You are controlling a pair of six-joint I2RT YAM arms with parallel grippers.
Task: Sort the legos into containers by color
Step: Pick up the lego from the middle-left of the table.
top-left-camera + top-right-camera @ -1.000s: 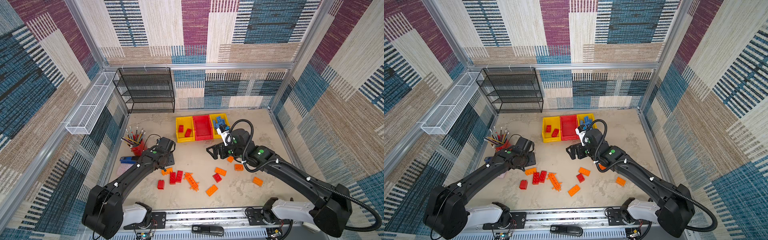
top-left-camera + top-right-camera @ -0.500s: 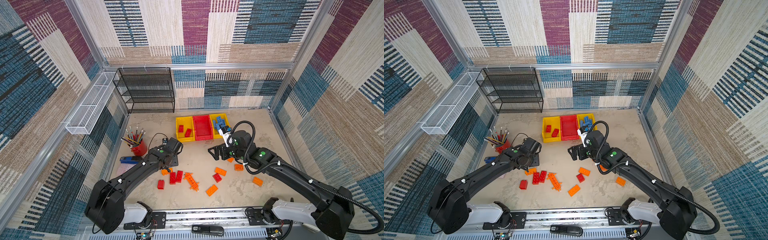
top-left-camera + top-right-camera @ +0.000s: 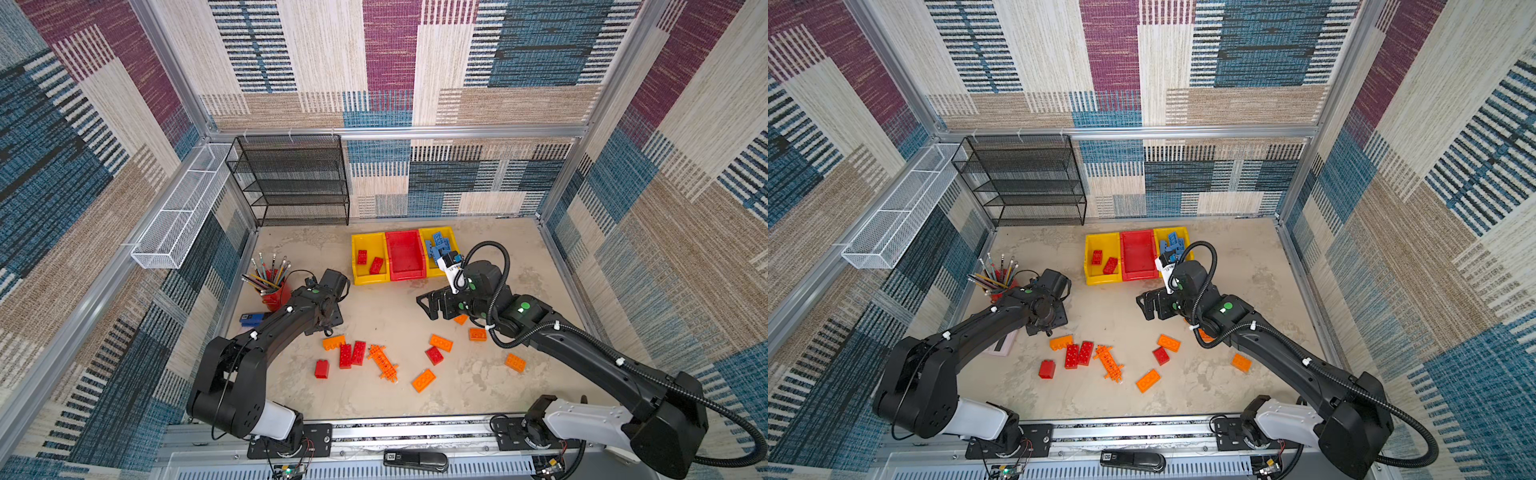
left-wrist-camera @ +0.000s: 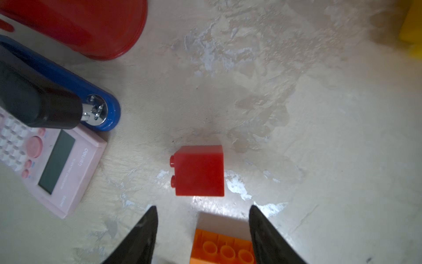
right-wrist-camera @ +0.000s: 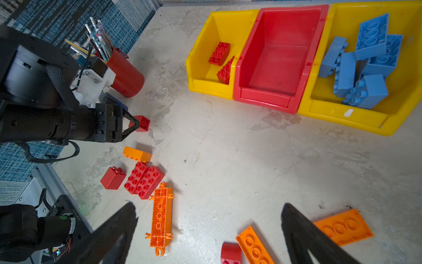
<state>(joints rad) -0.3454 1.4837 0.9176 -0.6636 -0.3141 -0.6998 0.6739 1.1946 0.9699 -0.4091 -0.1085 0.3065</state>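
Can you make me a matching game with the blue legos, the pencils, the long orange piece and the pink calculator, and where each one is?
1 blue legos
2 pencils
3 long orange piece
4 pink calculator

A in the red cup
B beside the blue stapler
C in a yellow bin
D on the table beside two red bricks

Pairs: 1-C, 2-A, 3-D, 4-B

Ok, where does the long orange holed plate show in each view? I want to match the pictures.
In a top view: the orange holed plate lies diagonally, front of centre, close beside the pair of red bricks.
In a top view: same place, beside the same pair.
Left wrist: not in it.
Right wrist: seen lengthwise, one end close by the pair.
Shared landmark: the pair of red bricks.
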